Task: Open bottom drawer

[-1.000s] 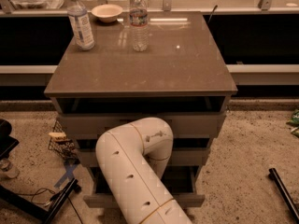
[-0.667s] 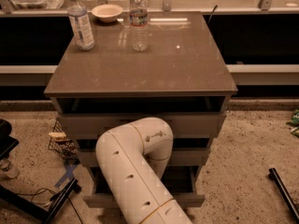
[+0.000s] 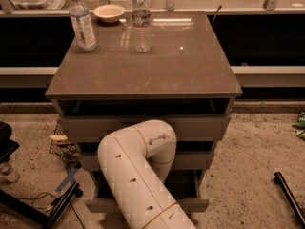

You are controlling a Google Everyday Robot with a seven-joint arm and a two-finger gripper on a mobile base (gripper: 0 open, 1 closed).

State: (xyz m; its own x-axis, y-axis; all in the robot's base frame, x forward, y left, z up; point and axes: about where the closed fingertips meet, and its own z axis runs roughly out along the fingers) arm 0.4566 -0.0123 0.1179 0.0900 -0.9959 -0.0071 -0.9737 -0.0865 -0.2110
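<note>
Slim light-grey bottom drawer [image 3: 194, 205]: lowest tier, front standing out from the cabinet [image 3: 143, 75], directly below the arm's bend.
Gripper: hidden behind the white jointed arm [image 3: 136, 171], near the drawers; grip cannot be told.

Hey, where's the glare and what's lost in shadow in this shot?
Camera view: warm, dim light; glare streaks the cabinet top beside the clear water bottle; the bottom drawer interior lies in shadow; the gripper is hidden behind the white arm, low against the cabinet front.
</note>
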